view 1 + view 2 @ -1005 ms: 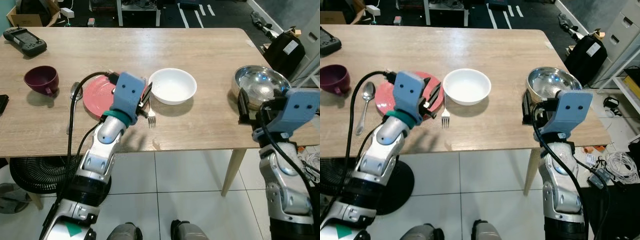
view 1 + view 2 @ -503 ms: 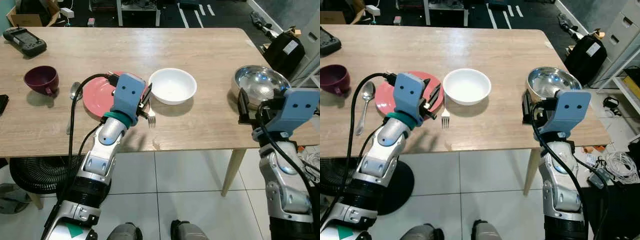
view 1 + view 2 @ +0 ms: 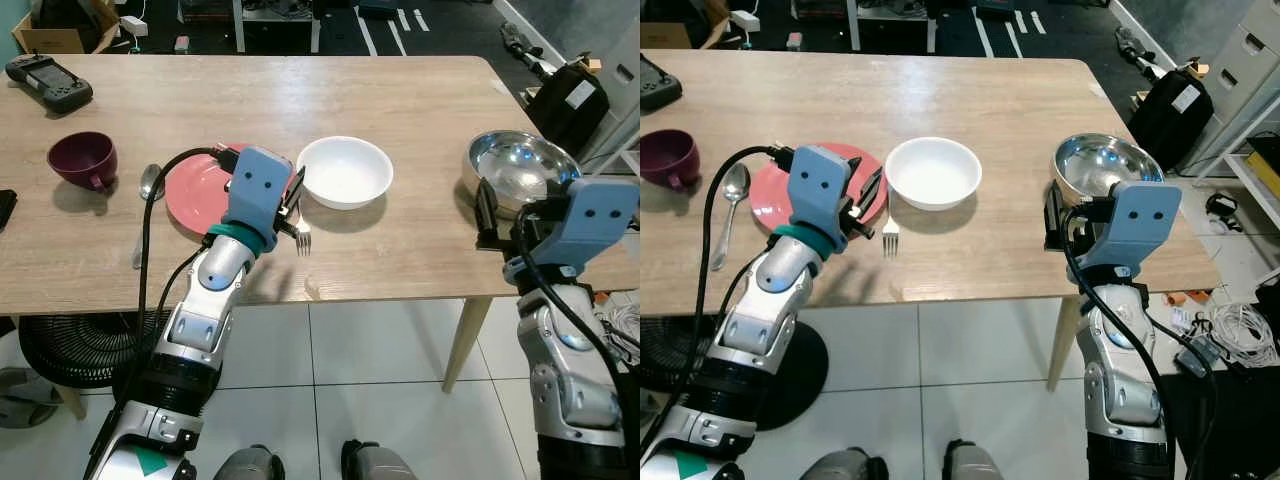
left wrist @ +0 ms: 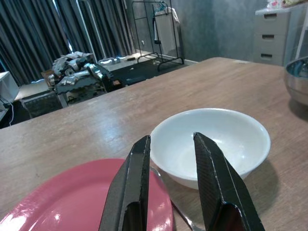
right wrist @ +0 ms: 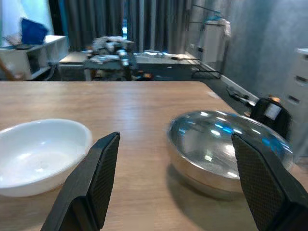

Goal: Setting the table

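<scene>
A light wooden table (image 3: 420,100) seen from above, its near edge closest to the robot; toward the middle of that near edge sits a white bowl (image 3: 345,171), empty; just to its left lies a flat pink plate (image 3: 195,188), with a small gap between the two; a fork (image 3: 303,238) lies on the wood near the front of that gap, tines toward the near edge; a spoon (image 3: 147,190) lies just off the plate's left rim, handle pointing to the near edge; further left, near the table's left edge, stands a dark purple cup (image 3: 82,160); a black handheld controller (image 3: 50,82) rests at the far left corner; a shiny steel bowl (image 3: 520,172) sits close to the right edge.

The left gripper (image 4: 172,192) hovers low over the right rim of the pink plate, pointing at the white bowl; its two black fingers (image 4: 215,187) stand a narrow gap apart with nothing between them; the fork handle passes just beneath them.

The right gripper (image 5: 175,185) is held above the table's near edge by the steel bowl; its fingers are spread wide and empty, the steel bowl just ahead between them.

Below the table edge, white floor tiles (image 3: 370,340).
</scene>
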Controlling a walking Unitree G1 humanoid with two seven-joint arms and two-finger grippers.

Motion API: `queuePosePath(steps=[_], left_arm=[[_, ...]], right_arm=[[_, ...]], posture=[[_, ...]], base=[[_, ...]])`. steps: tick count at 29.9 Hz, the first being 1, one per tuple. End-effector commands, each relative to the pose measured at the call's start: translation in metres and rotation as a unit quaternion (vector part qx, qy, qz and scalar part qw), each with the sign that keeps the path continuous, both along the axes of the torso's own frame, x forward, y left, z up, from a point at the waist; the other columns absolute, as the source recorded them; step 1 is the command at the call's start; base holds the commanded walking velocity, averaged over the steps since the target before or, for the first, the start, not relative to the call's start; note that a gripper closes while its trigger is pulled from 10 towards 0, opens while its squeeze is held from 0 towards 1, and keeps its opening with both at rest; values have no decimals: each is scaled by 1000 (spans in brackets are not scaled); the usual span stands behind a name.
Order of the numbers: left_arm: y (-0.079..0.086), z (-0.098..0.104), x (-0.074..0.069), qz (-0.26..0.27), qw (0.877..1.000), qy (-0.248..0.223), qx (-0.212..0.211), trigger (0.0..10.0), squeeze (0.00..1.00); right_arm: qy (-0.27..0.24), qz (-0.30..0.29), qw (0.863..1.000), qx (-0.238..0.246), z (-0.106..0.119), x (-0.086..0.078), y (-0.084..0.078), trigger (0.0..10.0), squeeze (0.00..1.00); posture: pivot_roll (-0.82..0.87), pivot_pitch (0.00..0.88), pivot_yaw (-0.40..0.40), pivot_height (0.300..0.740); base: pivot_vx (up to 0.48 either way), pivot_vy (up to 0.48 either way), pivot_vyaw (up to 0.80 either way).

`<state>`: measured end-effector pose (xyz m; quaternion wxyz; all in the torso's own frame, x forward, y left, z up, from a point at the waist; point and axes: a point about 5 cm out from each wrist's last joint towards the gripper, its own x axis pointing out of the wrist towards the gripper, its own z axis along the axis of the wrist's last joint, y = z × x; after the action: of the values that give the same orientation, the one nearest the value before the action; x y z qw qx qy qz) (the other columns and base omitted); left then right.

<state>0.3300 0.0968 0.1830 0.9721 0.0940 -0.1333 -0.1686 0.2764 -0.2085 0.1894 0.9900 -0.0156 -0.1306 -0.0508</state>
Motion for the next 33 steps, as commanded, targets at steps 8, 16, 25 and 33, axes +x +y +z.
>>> queuePosePath(steps=[8,16,25,33], left_arm=[[-5,-2,0,-7,1000,7,5,10000,0],[-6,-1,1,-9,1000,7,6,10000,0],[-6,-1,1,-10,1000,7,5,10000,0],[-7,-1,1,-11,1000,8,7,10000,0]], right_arm=[[9,-15,1000,12,-4,-3,-7,10000,0],[9,-16,1000,12,-4,-3,-7,10000,0],[9,-17,1000,12,-4,-4,-8,10000,0],[10,-16,1000,12,-4,-4,-7,10000,0]], posture=[[-4,0,42,740],[-6,0,41,740],[-6,0,41,740],[-7,0,43,740]], base=[[0,0,-800],[0,0,-800],[0,0,-800],[0,0,-800]])
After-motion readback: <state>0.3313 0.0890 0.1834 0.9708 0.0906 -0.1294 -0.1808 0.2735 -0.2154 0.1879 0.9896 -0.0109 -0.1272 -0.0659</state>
